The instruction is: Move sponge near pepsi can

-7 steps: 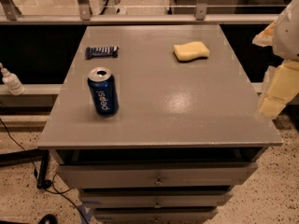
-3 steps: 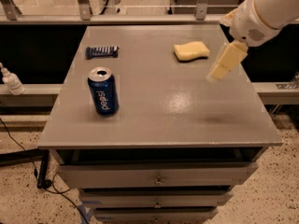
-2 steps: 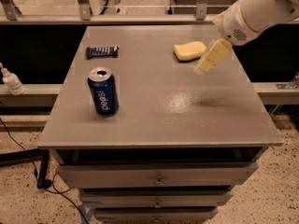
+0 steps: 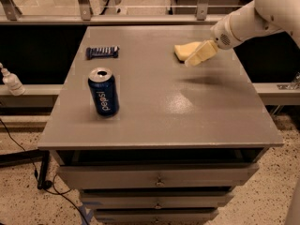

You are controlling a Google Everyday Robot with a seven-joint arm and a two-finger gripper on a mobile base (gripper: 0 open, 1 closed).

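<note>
Sponge (image 4: 181,49) is lying at the far right of the table (image 4: 187,121), well apart from the pepsi can (image 4: 103,97); the claw (image 4: 196,58) is hanging just beside it (claw opening: cannot tell).

I see a grey table (image 4: 197,116), flat top with drawers below. On it: pepsi can (image 4: 103,92) upright, front left; dark blue snack bar (image 4: 102,52) flat, back left, behind the can; sponge (image 4: 183,49) back right, well apart from both. My gripper (image 4: 200,54) overlaps the sponge's right end; I can't tell whether they touch.
</note>
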